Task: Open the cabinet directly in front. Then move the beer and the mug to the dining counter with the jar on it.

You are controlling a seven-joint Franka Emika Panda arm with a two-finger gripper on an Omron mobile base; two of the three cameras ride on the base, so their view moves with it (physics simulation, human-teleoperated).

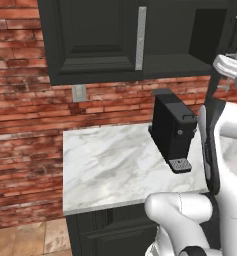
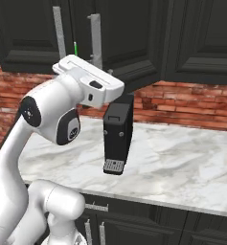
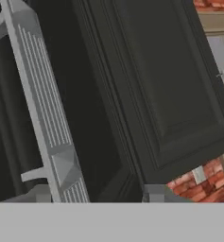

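Observation:
The black wall cabinet point(image 1: 97, 37) hangs over the worktop. Its left door is closed, with a silver bar handle point(image 1: 141, 37). The right door point(image 2: 129, 43) stands ajar. In the gap between the doors no mug shows. My gripper point(image 3: 97, 194) is open at the right door's handle point(image 3: 42, 108). The bar runs between the fingers, close to the left fingertip point(image 3: 40, 194). The beer is hidden. The dining counter and the jar are out of view.
A black coffee machine point(image 1: 172, 130) stands on the short marble worktop point(image 1: 105, 165) below the cabinet, against the brick wall point(image 1: 20, 100). More black wall cabinets point(image 2: 201, 38) continue to the right. Black base cabinets point(image 2: 148, 220) sit under the worktop.

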